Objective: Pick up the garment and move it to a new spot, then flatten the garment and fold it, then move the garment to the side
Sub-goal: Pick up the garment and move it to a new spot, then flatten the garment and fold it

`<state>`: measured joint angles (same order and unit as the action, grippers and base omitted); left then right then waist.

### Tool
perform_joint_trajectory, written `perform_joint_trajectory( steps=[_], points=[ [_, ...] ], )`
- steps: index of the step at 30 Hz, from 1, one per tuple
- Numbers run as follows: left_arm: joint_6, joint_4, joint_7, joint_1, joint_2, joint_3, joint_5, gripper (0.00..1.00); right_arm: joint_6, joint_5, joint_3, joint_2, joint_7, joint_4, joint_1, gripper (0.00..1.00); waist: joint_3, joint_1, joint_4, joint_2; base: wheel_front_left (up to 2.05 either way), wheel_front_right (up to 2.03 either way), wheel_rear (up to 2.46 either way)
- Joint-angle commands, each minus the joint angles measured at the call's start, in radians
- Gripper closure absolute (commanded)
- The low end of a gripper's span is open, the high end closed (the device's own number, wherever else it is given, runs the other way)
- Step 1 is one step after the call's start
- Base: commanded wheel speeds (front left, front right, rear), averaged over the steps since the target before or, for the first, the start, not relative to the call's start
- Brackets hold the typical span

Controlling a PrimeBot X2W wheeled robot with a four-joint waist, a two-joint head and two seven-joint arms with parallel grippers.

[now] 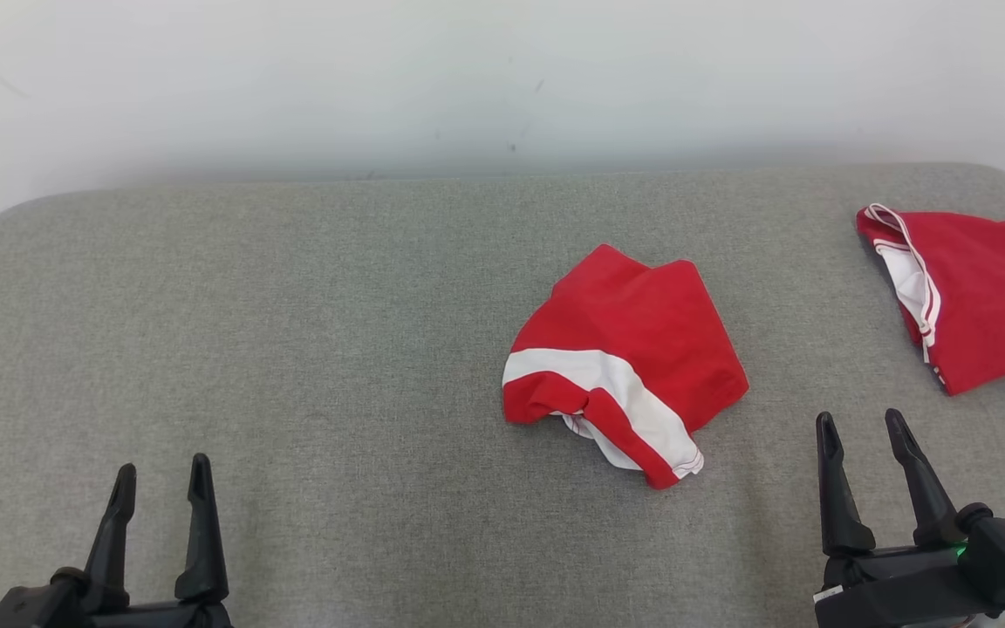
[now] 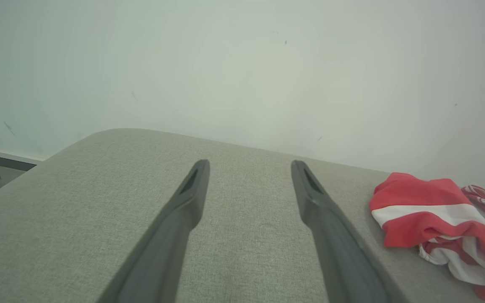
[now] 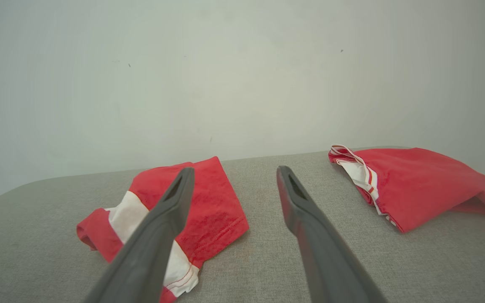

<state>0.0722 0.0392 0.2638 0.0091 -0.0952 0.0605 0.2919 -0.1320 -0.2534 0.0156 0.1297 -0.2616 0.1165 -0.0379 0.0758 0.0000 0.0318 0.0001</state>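
Head view: crumpled garment [image 1: 625, 366] right of the surface [image 1: 293, 349] centre, ahead and left of right gripper [image 1: 858, 417], well apart from left gripper [image 1: 164, 467]; both sets of fingers spread wide, empty. Left wrist view: red cloth with broad white band, bunched, white underside showing. Right wrist view: partly hidden behind one finger, not gripped; second red garment [image 3: 427, 185] near far right corner.

Soft, even light fell across the grey woven fabric surface [image 1: 293, 349], casting faint shadows; the pale wall [image 1: 468, 70] at the frame's top looked hazy.
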Motion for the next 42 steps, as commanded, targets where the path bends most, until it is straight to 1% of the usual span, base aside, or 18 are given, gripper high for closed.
perform_joint_trajectory(
  steps=[1,7,13,18,22,24,27,32,37,42],
  points=[
    [0.008,0.003,0.0,0.012,0.008,0.012,-0.013,0.0,0.003,-0.003,0.001,0.0,-0.004,0.001,0.008,0.0,0.001,0.0,-0.002,-0.0001,0.0,0.0,0.0],
    [0.028,0.009,0.0,-0.009,0.027,0.039,-0.038,0.0,0.003,-0.003,0.002,0.002,-0.004,0.0,0.0,0.0,0.008,0.0,-0.011,-0.0001,0.0,0.0,0.0],
    [0.042,0.046,0.0,-0.072,0.032,0.024,-0.064,0.0,0.003,-0.009,0.009,0.0,-0.004,0.002,-0.019,0.0,0.03,0.0,-0.035,-0.0001,0.0,0.0,0.0],
    [0.052,0.12,0.0,-0.194,0.004,-0.036,-0.08,0.0,0.003,-0.014,0.011,-0.001,-0.004,0.007,-0.038,0.0,0.058,0.0,-0.072,-0.0001,0.0,0.0,0.0],
    [0.058,0.196,-0.024,-0.315,-0.021,-0.092,-0.063,0.0,0.003,-0.021,0.008,-0.003,-0.004,0.009,-0.052,0.0,0.087,0.0,-0.112,-0.0001,0.0,0.0,0.0],
    [0.059,0.208,-0.031,-0.343,-0.029,-0.103,-0.06,0.0,0.003,-0.023,0.011,-0.005,-0.004,0.009,-0.058,0.0,0.096,0.0,-0.124,-0.0001,0.0,0.0,0.0],
    [0.057,0.26,-0.071,-0.422,-0.04,-0.143,-0.043,0.0,0.003,-0.025,0.007,-0.011,-0.004,0.008,-0.068,0.0,0.12,0.0,-0.156,-0.0001,0.0,0.0,0.0],
    [0.057,0.347,-0.171,-0.525,-0.053,-0.224,-0.003,0.0,0.003,-0.03,0.002,-0.016,-0.004,0.009,-0.087,0.0,0.156,0.0,-0.203,-0.0001,0.0,0.0,0.0],
    [0.057,0.435,-0.24,-0.596,-0.063,-0.285,0.031,0.0,0.003,-0.034,0.005,-0.019,-0.004,0.013,-0.103,0.0,0.179,0.0,-0.239,-0.0001,0.0,0.0,0.0],
    [0.057,0.516,-0.302,-0.633,-0.064,-0.36,0.069,0.0,0.003,-0.036,0.0,-0.02,-0.004,0.016,-0.108,0.0,0.188,0.0,-0.256,-0.0001,0.0,0.0,0.0]
  ],
)
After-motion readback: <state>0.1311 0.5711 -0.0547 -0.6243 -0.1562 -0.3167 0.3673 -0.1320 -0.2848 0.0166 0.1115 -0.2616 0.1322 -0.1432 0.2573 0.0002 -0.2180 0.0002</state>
